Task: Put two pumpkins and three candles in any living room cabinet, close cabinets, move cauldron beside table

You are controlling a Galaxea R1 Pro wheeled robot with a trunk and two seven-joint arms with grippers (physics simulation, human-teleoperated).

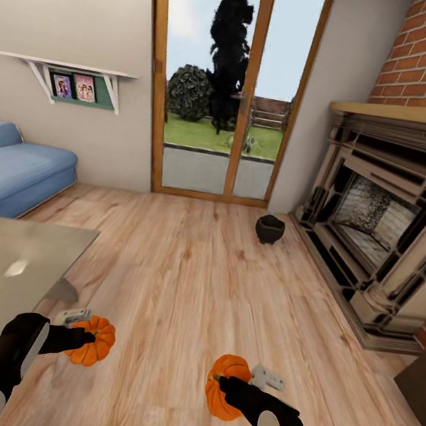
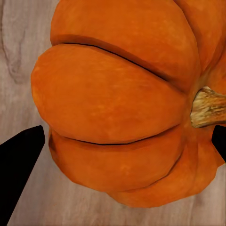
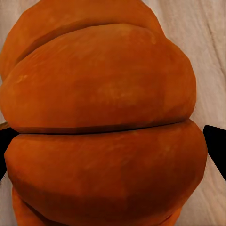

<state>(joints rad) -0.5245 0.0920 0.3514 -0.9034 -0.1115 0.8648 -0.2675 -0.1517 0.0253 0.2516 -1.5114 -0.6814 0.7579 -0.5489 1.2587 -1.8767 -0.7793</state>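
The black fingers (image 2: 19,165) of the left gripper (image 1: 82,340) are pinching a small orange ribbed pumpkin with a short brown stem (image 1: 94,340), one finger on each side of it, above the light wooden plank floor (image 1: 186,285). This pumpkin hangs just beside the near corner of the low table with a glossy grey-beige top (image 1: 7,268), which stands in front of a blue sofa (image 1: 11,170).

Further to the right, the right gripper (image 1: 221,382) is closed in the same way around a second orange ribbed pumpkin (image 1: 224,385); in the right wrist view its black fingers (image 3: 215,150) press on both sides of the fruit.

Well apart, the small round black cauldron (image 1: 269,228) stands upright on the floor, between the wooden-framed glass door (image 1: 229,83) and the grey stone fireplace (image 1: 386,222) under red bricks.
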